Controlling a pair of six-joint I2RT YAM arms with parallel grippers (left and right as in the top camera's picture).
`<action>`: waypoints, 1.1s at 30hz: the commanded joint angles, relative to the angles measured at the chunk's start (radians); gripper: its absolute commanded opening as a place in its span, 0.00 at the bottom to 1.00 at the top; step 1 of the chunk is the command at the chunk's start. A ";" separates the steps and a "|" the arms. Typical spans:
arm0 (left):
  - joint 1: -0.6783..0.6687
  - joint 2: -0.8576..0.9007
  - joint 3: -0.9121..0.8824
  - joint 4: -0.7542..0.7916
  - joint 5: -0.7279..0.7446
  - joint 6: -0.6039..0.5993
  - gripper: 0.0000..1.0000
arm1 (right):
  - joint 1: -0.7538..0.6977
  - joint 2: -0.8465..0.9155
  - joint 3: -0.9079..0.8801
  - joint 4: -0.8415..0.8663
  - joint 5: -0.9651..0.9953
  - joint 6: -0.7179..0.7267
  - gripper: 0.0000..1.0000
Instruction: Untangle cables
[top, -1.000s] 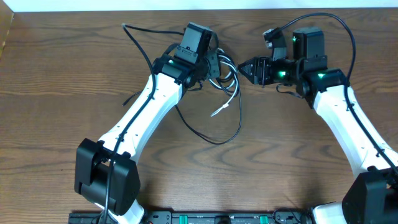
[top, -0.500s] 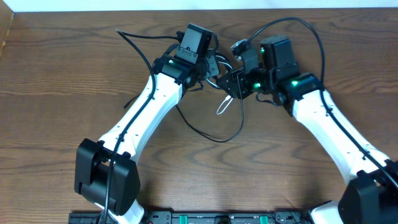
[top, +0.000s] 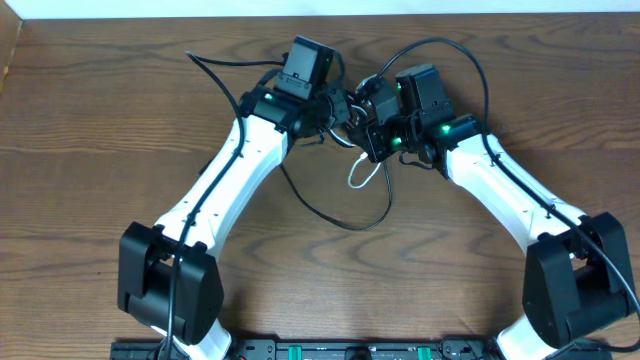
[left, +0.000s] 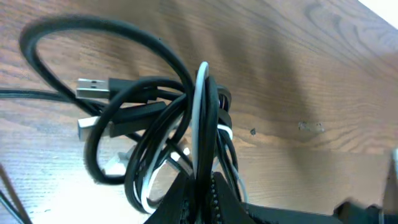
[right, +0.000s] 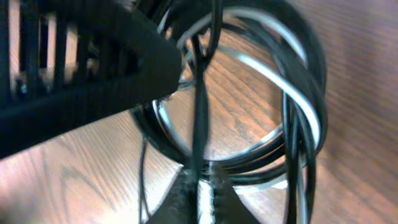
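Note:
The cables (top: 352, 112) are a tangled bundle of black and white cords held between my two grippers at the table's far middle. A white loop (top: 363, 176) hangs below it, and a long black loop (top: 350, 226) trails toward the front. My left gripper (top: 337, 104) is shut on the bundle; in the left wrist view its jaws (left: 205, 196) pinch black and white strands (left: 202, 118), with a USB plug (left: 93, 87) sticking out left. My right gripper (top: 366, 128) touches the bundle from the right. In the right wrist view its jaws (right: 200, 190) are closed on a black strand (right: 200, 112).
A black cable tail (top: 205, 62) runs to the far left behind the left arm. The left gripper's dark body (right: 68, 81) fills the upper left of the right wrist view. Thick black robot wires (top: 440, 45) arch over the right arm.
My right arm has moved slightly left and down from beside the bundle and its jaws now meet the cables. The left gripper kept its hold and barely moved.

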 joint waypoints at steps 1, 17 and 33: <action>0.031 -0.003 0.007 -0.027 0.044 0.075 0.07 | -0.046 -0.030 0.008 -0.003 0.003 0.073 0.01; 0.215 -0.003 0.007 -0.161 0.040 0.275 0.07 | -0.460 -0.243 0.008 -0.098 -0.207 0.247 0.01; 0.255 -0.008 0.007 -0.124 0.271 0.432 0.07 | -0.509 -0.246 0.008 -0.234 -0.086 0.231 0.01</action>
